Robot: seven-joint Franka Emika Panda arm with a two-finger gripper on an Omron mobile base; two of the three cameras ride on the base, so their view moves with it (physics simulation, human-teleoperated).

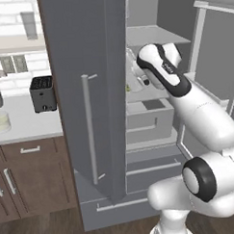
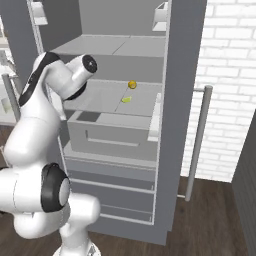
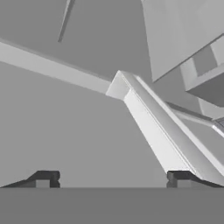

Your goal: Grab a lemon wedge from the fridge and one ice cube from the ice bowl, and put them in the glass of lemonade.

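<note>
Standing open, the fridge (image 2: 175, 75) showed its grey shelves and a drawer (image 2: 112, 135) below them, its left door (image 1: 86, 91) swung out with a long silver handle (image 1: 89, 130). The white arm (image 1: 196, 110) reached in toward the middle shelf. On that shelf lay the lemon wedge (image 2: 127, 99), with a small round orange fruit (image 2: 132, 84) just behind it. The gripper (image 3: 113, 178) had its fingers (image 3: 46, 178) spread wide apart, nothing between them, facing bare grey fridge surfaces. On the counter (image 1: 23, 125) sat a toaster (image 1: 42, 93).
</note>
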